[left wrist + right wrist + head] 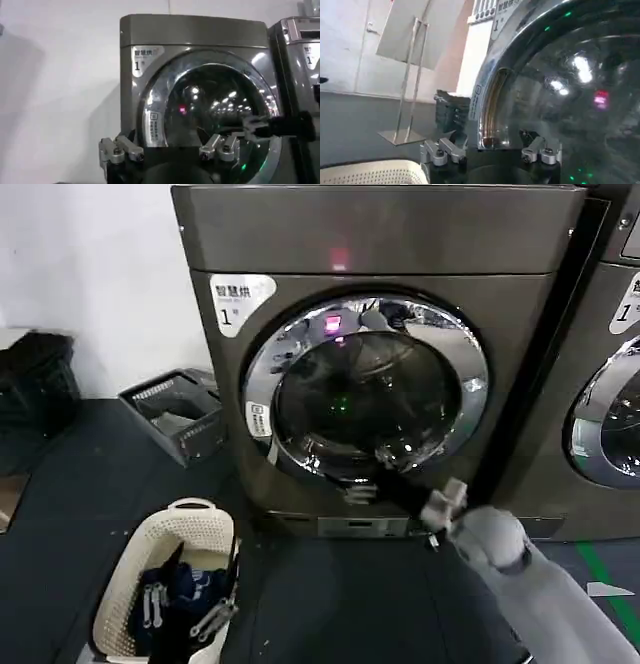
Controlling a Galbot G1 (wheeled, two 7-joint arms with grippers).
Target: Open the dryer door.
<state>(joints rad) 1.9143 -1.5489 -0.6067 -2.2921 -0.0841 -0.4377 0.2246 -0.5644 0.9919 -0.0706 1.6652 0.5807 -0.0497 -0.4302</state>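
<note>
- Nearest the robot, a cream basket (205, 529) of dark clothes stood on the floor at the lower left.
- The left hand (170, 152) hung well back from the dryer (400, 229), its fingers spread wide and holding nothing; the machine lay straight ahead of it.
- The right hand (385, 469) reached in from the lower right and sat close against the lower rim of the door (300, 349). In the right wrist view its fingers (437, 152) stood apart, with nothing clamped between them; whether they touched the chrome could not be told.
- The door looked shut, flush in the dryer's front, below the label marked "1".
- In my judgement the right hand was much the nearer and should do the pull. The rim ran across just in front of its fingertips, so it needed to hook that edge, then draw back toward the robot.
- Beyond, a second machine (610, 384) stood at the right.
</note>
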